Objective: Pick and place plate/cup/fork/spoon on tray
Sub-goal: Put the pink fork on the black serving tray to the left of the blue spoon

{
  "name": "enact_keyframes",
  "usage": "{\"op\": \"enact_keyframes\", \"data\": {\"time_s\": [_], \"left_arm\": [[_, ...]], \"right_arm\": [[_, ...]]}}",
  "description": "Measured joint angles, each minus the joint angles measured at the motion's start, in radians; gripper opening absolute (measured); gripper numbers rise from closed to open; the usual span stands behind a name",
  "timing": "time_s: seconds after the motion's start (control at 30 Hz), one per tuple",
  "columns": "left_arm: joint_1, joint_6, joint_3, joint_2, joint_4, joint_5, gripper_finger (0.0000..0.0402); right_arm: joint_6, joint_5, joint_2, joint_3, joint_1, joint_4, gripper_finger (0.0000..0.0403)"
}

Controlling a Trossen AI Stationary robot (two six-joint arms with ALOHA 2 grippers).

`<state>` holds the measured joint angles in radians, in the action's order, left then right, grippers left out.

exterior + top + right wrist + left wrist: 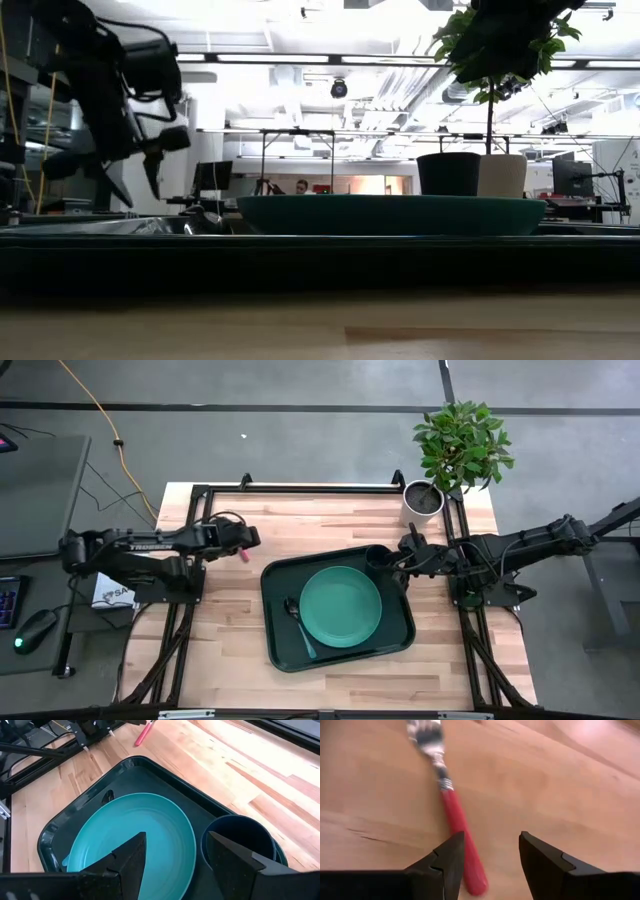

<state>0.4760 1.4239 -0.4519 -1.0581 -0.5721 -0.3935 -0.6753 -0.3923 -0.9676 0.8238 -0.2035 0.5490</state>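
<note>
While plate (341, 606), spoon (297, 622), cup (378, 556) sit on tray (274, 626), my left gripper (490, 865) hovers spread over fork (454, 815) on table (220, 630); my right gripper (177, 865), fingers apart, near cup.

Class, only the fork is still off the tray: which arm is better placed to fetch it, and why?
The left. Its hand hangs open right over the fork on the bare wood. The right hand is open above the tray, by the cup and plate.
</note>
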Motion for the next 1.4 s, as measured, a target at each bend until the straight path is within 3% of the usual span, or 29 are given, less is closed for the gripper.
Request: {"op": "enact_keyframes", "data": {"time_s": [0.23, 0.5, 0.67, 0.8, 1.03, 1.23, 1.4], "left_arm": [[0.073, 0.039, -0.001, -0.07, -0.007, -0.054, 0.017], [0.106, 0.243, -0.001, -0.207, 0.024, -0.11, 0.017], [0.114, 0.167, -0.002, -0.303, 0.166, -0.106, 0.017], [0.102, 0.156, -0.008, -0.351, 0.16, -0.107, 0.0154], [0.08, 0.157, -0.004, -0.311, 0.09, -0.09, 0.0022], [0.08, 0.068, 0.001, -0.229, 0.123, -0.049, 0.0011], [0.079, -0.006, 0.001, -0.119, 0.128, -0.087, 0.0002]], "right_arm": [[-0.001, 0.026, 0.0, 0.0, 0.0, 0.0, 0.02], [-0.002, 0.026, 0.0, 0.0, 0.0, 0.0, 0.02], [-0.005, 0.026, 0.0, 0.0, 0.0, 0.0, 0.02], [0.001, 0.026, 0.0, 0.0, 0.0, 0.0, 0.02], [0.002, 0.008, 0.0, 0.0, 0.0, 0.001, 0.02], [0.0, 0.002, 0.0, 0.0, 0.0, 0.002, 0.02], [-0.003, 0.008, 0.0, 0.0, 0.0, 0.002, 0.02]]}}
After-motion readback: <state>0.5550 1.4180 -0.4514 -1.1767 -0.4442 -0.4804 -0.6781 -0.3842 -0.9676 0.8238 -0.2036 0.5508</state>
